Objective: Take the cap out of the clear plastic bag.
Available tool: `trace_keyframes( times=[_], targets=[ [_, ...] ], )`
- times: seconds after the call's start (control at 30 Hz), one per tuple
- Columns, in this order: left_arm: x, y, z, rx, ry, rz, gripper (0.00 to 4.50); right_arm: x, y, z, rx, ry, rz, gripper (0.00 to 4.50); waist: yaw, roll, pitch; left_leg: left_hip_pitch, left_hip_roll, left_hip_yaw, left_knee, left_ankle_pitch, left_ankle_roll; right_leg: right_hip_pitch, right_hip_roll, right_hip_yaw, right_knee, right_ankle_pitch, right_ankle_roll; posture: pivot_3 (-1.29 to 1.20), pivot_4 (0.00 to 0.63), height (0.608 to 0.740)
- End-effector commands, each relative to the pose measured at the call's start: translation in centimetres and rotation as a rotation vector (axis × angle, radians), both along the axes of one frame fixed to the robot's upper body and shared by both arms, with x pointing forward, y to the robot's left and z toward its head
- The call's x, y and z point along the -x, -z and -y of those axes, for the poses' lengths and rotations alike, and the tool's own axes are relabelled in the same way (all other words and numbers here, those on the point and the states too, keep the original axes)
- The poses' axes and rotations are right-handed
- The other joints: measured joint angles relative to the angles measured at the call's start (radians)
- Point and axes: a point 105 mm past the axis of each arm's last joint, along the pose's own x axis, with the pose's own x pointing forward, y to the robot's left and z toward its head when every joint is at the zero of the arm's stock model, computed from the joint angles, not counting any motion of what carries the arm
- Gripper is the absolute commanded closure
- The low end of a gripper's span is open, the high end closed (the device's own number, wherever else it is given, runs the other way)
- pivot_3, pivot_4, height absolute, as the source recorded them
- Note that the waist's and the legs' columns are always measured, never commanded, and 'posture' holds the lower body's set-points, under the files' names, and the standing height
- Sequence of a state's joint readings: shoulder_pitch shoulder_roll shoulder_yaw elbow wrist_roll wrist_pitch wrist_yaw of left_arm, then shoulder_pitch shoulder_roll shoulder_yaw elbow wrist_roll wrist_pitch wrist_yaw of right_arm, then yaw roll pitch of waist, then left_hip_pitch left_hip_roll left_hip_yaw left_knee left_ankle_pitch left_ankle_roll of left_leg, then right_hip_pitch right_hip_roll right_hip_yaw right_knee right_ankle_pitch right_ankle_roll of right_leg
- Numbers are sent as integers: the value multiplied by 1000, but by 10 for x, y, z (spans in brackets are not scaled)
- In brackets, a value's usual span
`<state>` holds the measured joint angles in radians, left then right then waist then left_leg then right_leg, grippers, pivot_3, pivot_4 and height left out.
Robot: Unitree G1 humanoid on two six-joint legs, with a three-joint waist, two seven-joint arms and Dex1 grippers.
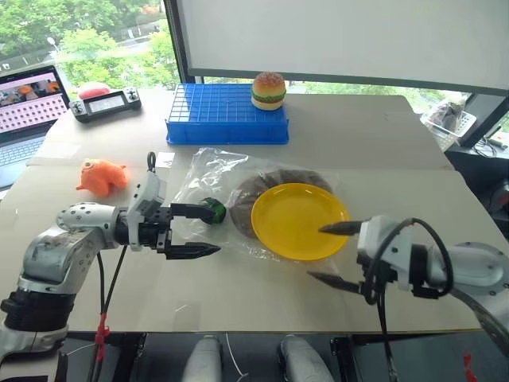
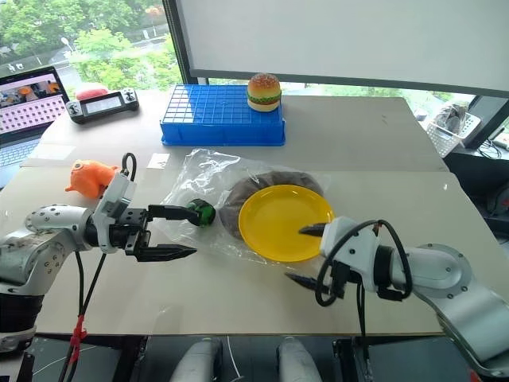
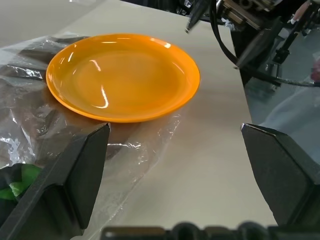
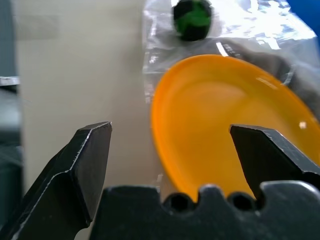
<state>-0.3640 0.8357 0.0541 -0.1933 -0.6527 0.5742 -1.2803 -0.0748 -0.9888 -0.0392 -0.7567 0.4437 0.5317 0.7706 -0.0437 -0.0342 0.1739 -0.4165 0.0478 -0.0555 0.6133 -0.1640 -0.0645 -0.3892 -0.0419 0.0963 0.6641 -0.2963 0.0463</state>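
Observation:
The clear plastic bag [image 1: 208, 171] lies flat in the middle of the table. The dark brown cap [image 1: 278, 177] is inside it, mostly covered by a yellow plate [image 1: 298, 219] resting on top. A small green-and-black ball [image 1: 213, 211] sits at the bag's left end. My left gripper [image 1: 208, 231] is open at the bag's left edge, pointing right, its upper finger reaching the ball. My right gripper [image 1: 318, 253] is open at the plate's front right rim, pointing left, with nothing between its fingers. The left wrist view looks across the plate [image 3: 122, 75] and crinkled bag [image 3: 30, 130].
A blue crate [image 1: 227, 115] stands behind the bag with a toy burger [image 1: 269, 90] on its right corner. An orange plush toy [image 1: 102, 177] lies at the left. A laptop [image 1: 28, 111] and a handheld controller [image 1: 106, 103] sit at the far left.

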Motion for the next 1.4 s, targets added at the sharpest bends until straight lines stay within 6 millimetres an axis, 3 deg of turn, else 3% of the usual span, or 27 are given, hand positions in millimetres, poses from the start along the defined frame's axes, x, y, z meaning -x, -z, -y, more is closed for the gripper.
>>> trace_keyframes(
  times=[0.03, 0.2, 0.43, 0.57, 0.77, 0.9, 0.93, 1.0, 1.33, 1.4],
  targets=[
    [3, -6, 1, 6, 12, 28, 0, -9, 3, 5, 66, 35, 103, 29, 1, 0, 0, 0, 0, 0, 0, 0, 0, 0, 0, 0, 0, 0, 0, 0, 150, 735],
    [3, -7, 4, 19, 16, 30, 0, -11, 24, 9, 137, 37, 97, 29, 2, 0, 0, 0, 0, 0, 1, 0, 0, 0, 0, 0, 0, 0, 0, 0, 150, 735],
    [5, -4, 10, 38, 27, 27, 0, -30, 32, 18, 190, 117, 184, 29, 0, 0, 0, 0, 0, 0, 1, 0, 0, 0, 0, 0, 0, 0, 0, 0, 150, 735],
    [-9, 4, 13, 77, -66, 168, 0, -32, 33, 17, 181, 127, 199, 29, 2, 0, 0, 0, 0, 0, 1, 0, 0, 1, 0, 0, 1, 0, 0, 0, 150, 735],
    [-3, 38, 21, 132, -187, 203, 0, -29, 32, 11, 160, 98, 201, 29, 1, 0, 0, 0, 0, 0, 1, 0, 1, 1, 0, 0, 1, 4, -6, 0, 150, 735],
    [9, 54, 25, 122, -171, 178, 0, -29, 30, 9, 172, 88, 220, 29, 2, 0, 0, 1, 0, 0, 1, 0, 1, 1, 0, 0, 1, 4, -6, 0, 150, 735],
    [11, 56, 26, 121, -165, 174, 0, -29, 30, 9, 176, 86, 224, 531, 2, 0, 0, 1, 0, 0, 1, 0, 1, 1, 0, 0, 1, 3, -6, 0, 150, 735],
    [12, 58, 26, 119, -162, 173, 0, -28, 30, 9, 178, 84, 227, 1013, 3, 0, 0, 1, 0, 0, 2, 0, 1, 1, 0, 0, 1, 3, -5, 0, 150, 735],
    [11, 73, 18, 119, -151, 155, 0, -25, 40, 8, 217, 79, 225, 4354, 1, 0, 0, 1, 0, 0, 1, 0, 1, 1, 0, 0, 1, 3, -5, 0, 150, 735],
    [12, 74, 20, 119, -148, 158, 0, -26, 40, 8, 221, 79, 232, 4475, 1, -1, -2, 3, 0, 0, 1, 0, 1, 3, 0, 0, 1, 2, -4, 0, 150, 735]
  ],
)
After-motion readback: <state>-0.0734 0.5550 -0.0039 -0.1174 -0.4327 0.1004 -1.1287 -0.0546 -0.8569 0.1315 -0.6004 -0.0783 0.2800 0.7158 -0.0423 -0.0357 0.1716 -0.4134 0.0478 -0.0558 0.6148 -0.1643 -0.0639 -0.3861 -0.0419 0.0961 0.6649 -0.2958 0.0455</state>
